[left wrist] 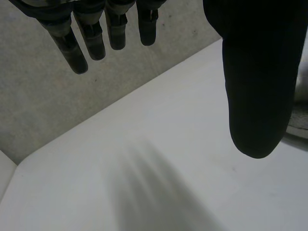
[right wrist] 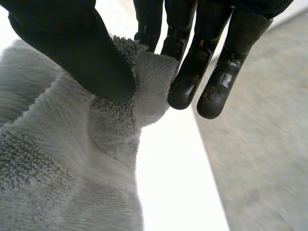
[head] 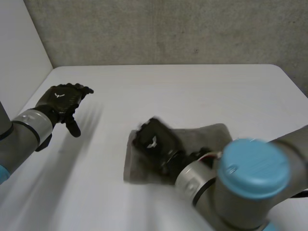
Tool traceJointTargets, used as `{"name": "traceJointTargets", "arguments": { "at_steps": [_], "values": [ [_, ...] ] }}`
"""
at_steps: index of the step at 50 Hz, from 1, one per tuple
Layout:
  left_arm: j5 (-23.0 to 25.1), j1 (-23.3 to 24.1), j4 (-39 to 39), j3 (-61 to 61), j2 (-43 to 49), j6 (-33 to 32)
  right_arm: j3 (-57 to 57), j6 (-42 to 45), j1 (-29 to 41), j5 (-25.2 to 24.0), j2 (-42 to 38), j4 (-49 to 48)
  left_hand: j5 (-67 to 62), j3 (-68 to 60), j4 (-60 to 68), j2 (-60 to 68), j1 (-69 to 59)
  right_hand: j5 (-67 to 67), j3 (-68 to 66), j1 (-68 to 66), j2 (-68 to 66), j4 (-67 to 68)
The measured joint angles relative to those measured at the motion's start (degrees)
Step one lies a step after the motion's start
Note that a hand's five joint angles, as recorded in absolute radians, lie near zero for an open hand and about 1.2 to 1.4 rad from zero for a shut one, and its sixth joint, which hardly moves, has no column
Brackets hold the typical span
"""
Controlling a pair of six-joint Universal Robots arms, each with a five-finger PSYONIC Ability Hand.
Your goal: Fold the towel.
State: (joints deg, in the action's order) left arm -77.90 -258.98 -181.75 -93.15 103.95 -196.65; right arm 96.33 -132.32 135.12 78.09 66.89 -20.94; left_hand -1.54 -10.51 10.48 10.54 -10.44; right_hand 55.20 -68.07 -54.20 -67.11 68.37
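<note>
The grey towel lay on the white desk, close to the robot and a little to its right side. It looked like a short, thick strip. Its long side ran across the desk from side to side, and the right end pointed a bit away from the robot.

The right robot hand was at the towel's left end. It was closed on the towel: a bit of the towel's edge was pinched between its thumb and its fingers, and the cloth stood up a little there.

The left robot hand was open, with straight fingers. It held nothing and hung over the bare desk, well apart from the towel.

I think the job was in the middle. The towel looked bunched up or maybe folded 1 time, but I could not tell how many layers it had. The fold in hand was not yet laid flat. Bringing the pinched end over and making the towel neat was left to do.
</note>
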Motion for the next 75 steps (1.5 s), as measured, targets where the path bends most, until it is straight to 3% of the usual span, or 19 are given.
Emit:
{"name": "traceJointTargets", "arguments": {
  "at_steps": [5,6,7,9,12,20,24,25,35,38,39,46,48,51,54,60,69,75],
  "values": [
    [-0.1,0.6,-1.0,-1.3,0.1,0.0,-0.9,0.5,2.6,0.2,-4.3,-0.4,0.0,0.0,0.0,0.0,0.0,-6.3,9.8,5.3,10.0,-10.0],
    [-0.1,0.9,-1.3,-1.7,0.1,0.1,-1.1,0.5,2.8,0.3,-5.0,-0.4,0.0,0.0,0.0,0.0,0.0,-11.2,15.0,10.5,14.3,-15.3],
    [-0.2,1.5,-1.6,-2.0,0.1,0.2,-1.4,0.4,3.0,0.6,-5.8,-0.3,0.0,0.0,0.0,0.0,0.0,-34.3,39.5,30.8,38.9,-38.6],
    [-0.2,2.3,-1.9,-2.1,0.1,0.4,-1.5,0.1,2.9,0.8,-6.0,-0.1,0.0,0.0,0.0,0.0,0.0,-46.9,51.0,39.6,50.1,-51.1],
    [-0.3,4.7,-2.4,-1.5,0.1,1.4,-1.4,-1.7,1.2,1.2,-4.0,0.1,0.0,0.0,0.0,0.0,0.0,-51.7,56.1,42.7,54.5,-55.4],
    [-0.7,9.7,-3.0,1.8,0.1,4.4,0.3,-10.3,-6.1,1.7,2.1,2.4,0.0,0.0,0.0,0.0,0.0,-51.8,56.1,42.8,54.5,-55.4],
    [-0.9,12.7,-3.1,3.9,0.4,6.4,2.1,-18.5,-12.6,1.2,6.2,6.6,0.0,0.0,0.0,0.0,0.0,-51.9,56.1,42.8,54.5,-55.4],
    [-1.0,14.4,-3.1,4.8,1.1,7.2,4.1,-23.2,-18.0,-0.2,8.4,10.6,0.0,0.0,0.0,0.0,0.0,-51.9,56.1,42.8,54.5,-55.4],
    [-7.3,21.6,-3.4,7.1,8.7,7.7,14.9,-23.7,-33.7,-7.7,12.1,16.0,0.0,0.0,0.0,0.0,0.0,-51.8,55.9,42.7,54.3,-55.3],
    [-9.9,23.7,-3.5,7.3,11.3,7.6,18.1,-21.5,-37.2,-9.1,12.3,15.4,0.0,0.0,0.0,0.0,0.0,-47.9,50.9,39.4,49.9,-51.3],
    [-10.9,24.5,-3.5,7.2,12.6,7.6,19.4,-20.6,-38.7,-9.6,12.3,14.8,0.0,0.0,0.0,0.0,0.0,-41.7,44.0,33.5,42.9,-44.3],
    [-12.4,26.7,-3.6,7.0,15.5,7.5,22.7,-18.2,-43.5,-11.6,12.1,11.4,0.0,0.0,0.0,0.0,0.0,-24.0,24.8,18.1,23.2,-25.1],
    [-12.4,27.0,-3.7,7.0,15.7,7.5,23.1,-17.8,-44.2,-12.1,12.0,10.7,0.0,0.0,0.0,0.0,0.0,-24.0,24.8,18.1,23.2,-25.1],
    [-12.6,27.2,-3.8,7.0,15.5,7.5,23.0,-17.5,-44.8,-12.8,11.8,9.8,0.0,0.0,0.0,0.0,0.0,-10.8,10.1,8.1,9.5,-10.9],
    [-13.2,27.1,-3.9,6.7,14.8,7.5,22.1,-17.7,-44.7,-12.9,11.8,9.5,0.0,0.0,0.0,0.0,0.0,-1.9,1.4,3.2,0.6,-1.4],
    [-14.8,26.7,-4.0,6.0,11.9,7.6,18.5,-18.0,-41.4,-12.7,12.0,9.5,0.0,0.0,0.0,0.0,0.0,-0.3,0.4,2.9,0.2,-0.2],
    [-16.4,22.3,-3.6,3.2,2.0,7.5,6.6,-18.0,-20.9,-8.9,11.6,9.9,0.0,0.1,-0.1,-0.1,0.2,0.4,0.4,2.9,0.2,-0.1],
    [-16.0,17.1,-3.5,-0.2,-4.9,7.6,-1.1,-16.9,-4.0,-5.8,4.5,9.9,0.1,0.1,-0.1,-0.2,0.2,0.5,0.4,2.9,0.2,-0.1]
  ]
}}
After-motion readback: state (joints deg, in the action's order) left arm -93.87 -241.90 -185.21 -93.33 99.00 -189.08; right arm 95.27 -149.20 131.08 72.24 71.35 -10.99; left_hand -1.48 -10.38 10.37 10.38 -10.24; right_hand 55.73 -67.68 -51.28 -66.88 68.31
